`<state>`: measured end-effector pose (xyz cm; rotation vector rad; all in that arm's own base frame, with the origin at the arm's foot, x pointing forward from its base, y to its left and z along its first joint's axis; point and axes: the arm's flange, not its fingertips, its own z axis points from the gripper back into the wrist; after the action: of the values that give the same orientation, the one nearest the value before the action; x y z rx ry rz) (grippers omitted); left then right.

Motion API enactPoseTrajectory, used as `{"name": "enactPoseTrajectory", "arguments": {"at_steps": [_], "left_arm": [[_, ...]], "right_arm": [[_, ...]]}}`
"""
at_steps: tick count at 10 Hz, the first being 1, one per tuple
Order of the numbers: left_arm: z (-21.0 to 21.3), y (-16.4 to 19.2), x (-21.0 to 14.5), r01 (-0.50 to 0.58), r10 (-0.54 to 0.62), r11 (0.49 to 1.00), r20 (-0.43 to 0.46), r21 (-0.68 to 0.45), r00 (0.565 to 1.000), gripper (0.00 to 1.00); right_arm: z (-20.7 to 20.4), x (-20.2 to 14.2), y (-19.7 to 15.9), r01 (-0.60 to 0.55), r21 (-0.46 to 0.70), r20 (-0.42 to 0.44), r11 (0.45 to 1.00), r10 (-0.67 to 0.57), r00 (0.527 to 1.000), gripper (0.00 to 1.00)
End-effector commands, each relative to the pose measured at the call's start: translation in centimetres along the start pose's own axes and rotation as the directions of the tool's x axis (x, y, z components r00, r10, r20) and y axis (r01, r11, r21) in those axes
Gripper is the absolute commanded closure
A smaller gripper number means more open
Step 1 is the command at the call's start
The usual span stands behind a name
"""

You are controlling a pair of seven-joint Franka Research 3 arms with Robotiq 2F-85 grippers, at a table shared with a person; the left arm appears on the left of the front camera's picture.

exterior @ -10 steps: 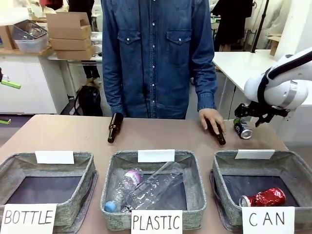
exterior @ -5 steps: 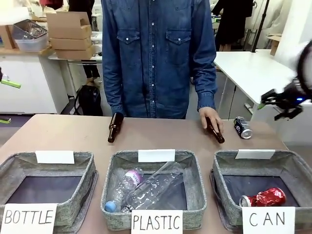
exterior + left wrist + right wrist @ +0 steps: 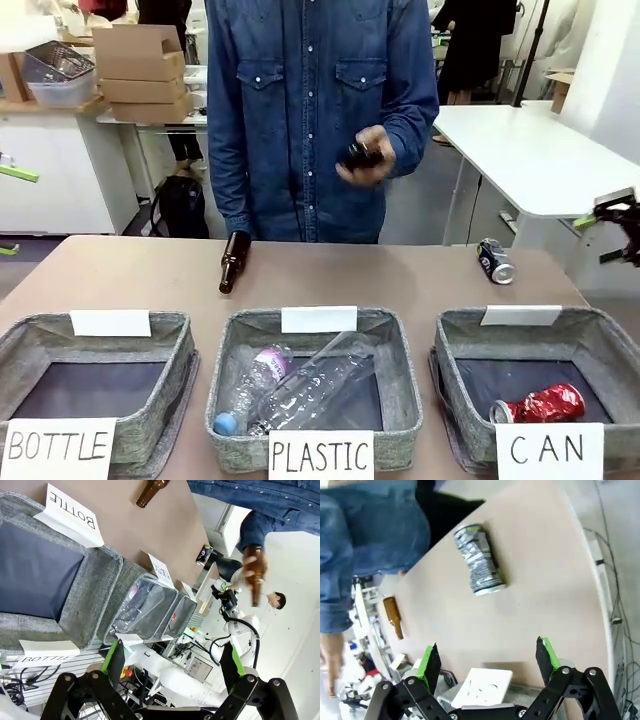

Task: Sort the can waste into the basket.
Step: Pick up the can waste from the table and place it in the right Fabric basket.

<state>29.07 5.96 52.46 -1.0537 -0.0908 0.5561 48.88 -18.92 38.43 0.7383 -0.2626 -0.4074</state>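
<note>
Grey fabric, 3 baskets in a row, signed "BOTTLE", "PLASTIC" and "CAN"; the CAN basket (image 3: pixel 452 380) holds a crumpled shiny red can (image 3: pixel 540 405); the dented dark can (image 3: pixel 496 262) with white print lies on its side on the table (image 3: pixel 120 275) beyond that basket, by the far right edge; the PLASTIC basket (image 3: pixel 405 380) holds clear plastic bottles (image 3: pixel 310 385); right gripper (image 3: pixel 487 660), fingers spread, hangs clear of the dark can; left gripper (image 3: pixel 172 662) also gapes, holding nothing.

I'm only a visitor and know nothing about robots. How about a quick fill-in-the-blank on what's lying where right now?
The red can lies in the basket signed ____.
The dark can lies on the ____.
The person's hand holds a brown ____.
The right pincer is ____.
Missing words: CAN, table, bottle, open.
</note>
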Motion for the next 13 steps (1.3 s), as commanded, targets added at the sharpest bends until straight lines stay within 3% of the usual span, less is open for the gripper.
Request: {"name": "enactPoseTrajectory", "arguments": {"at_steps": [1, 3, 5, 7, 8, 9, 13], "left_arm": [[0.1, 0.0, -0.2, 0.002, -0.002, 1.0, -0.003, -0.008, 1.0, 0.0], [0.1, 0.0, -0.2, 0.002, -0.002, 1.0, -0.003, -0.008, 1.0, 0.0], [0.1, 0.0, -0.2, 0.002, -0.002, 1.0, -0.003, -0.008, 1.0, 0.0], [0.1, 0.0, -0.2, 0.002, -0.002, 1.0, -0.003, -0.008, 1.0, 0.0], [0.1, 0.0, -0.2, 0.002, -0.002, 1.0, -0.003, -0.008, 1.0, 0.0], [0.1, 0.0, -0.2, 0.002, -0.002, 1.0, -0.003, -0.008, 1.0, 0.0], [0.1, 0.0, -0.2, 0.002, -0.002, 1.0, -0.003, -0.008, 1.0, 0.0]], "right_arm": [[-5.3, 0.8, 5.7, -0.156, -0.059, 0.003, 0.986, 0.157, 0.988, 0.0], [-10.5, 1.1, 10.2, -0.284, -0.223, -0.02, 0.933, 0.287, 0.958, 0.0], [-13.2, 2.0, 11.4, -0.294, -0.438, -0.002, 0.85, 0.326, 0.945, 0.0], [-14.8, 2.7, 11.9, -0.36, -0.508, -0.057, 0.783, 0.386, 0.921, 0.0], [-15.7, 2.9, 11.8, -0.395, -0.519, -0.124, 0.758, 0.39, 0.912, 0.0], [-16.6, 3.2, 11.1, -0.398, -0.523, -0.165, 0.754, 0.368, 0.915, 0.0], [-17.6, 3.3, 8.2, -0.327, -0.529, -0.16, 0.783, 0.286, 0.945, 0.0]]}}
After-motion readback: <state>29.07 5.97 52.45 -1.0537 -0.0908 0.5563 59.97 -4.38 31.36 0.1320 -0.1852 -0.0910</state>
